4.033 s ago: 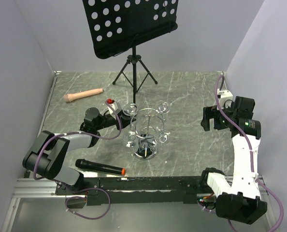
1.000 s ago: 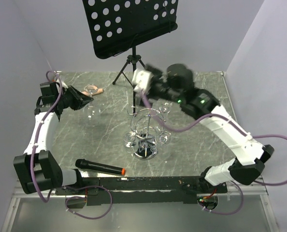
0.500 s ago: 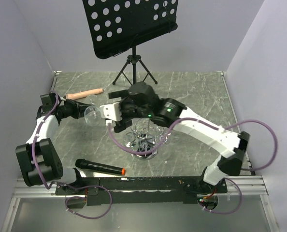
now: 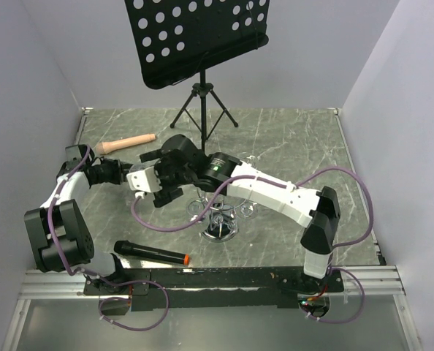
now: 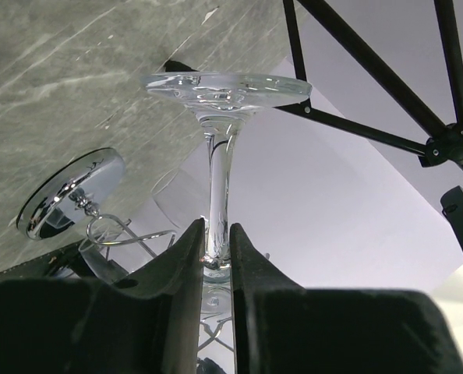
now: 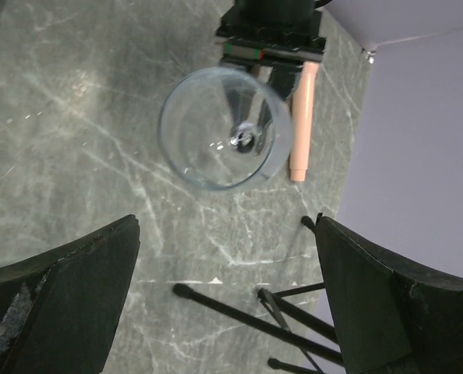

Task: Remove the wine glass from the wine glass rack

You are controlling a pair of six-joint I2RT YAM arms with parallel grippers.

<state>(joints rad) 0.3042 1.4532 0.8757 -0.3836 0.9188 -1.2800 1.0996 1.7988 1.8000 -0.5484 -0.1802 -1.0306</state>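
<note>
Music stand (image 4: 195,40), black microphone (image 4: 150,253), peach handle (image 4: 126,142) share table (image 4: 297,139).

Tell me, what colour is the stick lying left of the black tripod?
The stick is peachy pink; the top view shows it best.

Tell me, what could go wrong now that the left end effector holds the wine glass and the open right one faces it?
The left end effector pinches the wine glass only by its thin stem; it may swivel or slip.
The open right end effector faces the bowl; closing hard there might crack it.
The right arm reaches above the wine glass rack, where other glasses hang; dipping lower could knock them.
</note>
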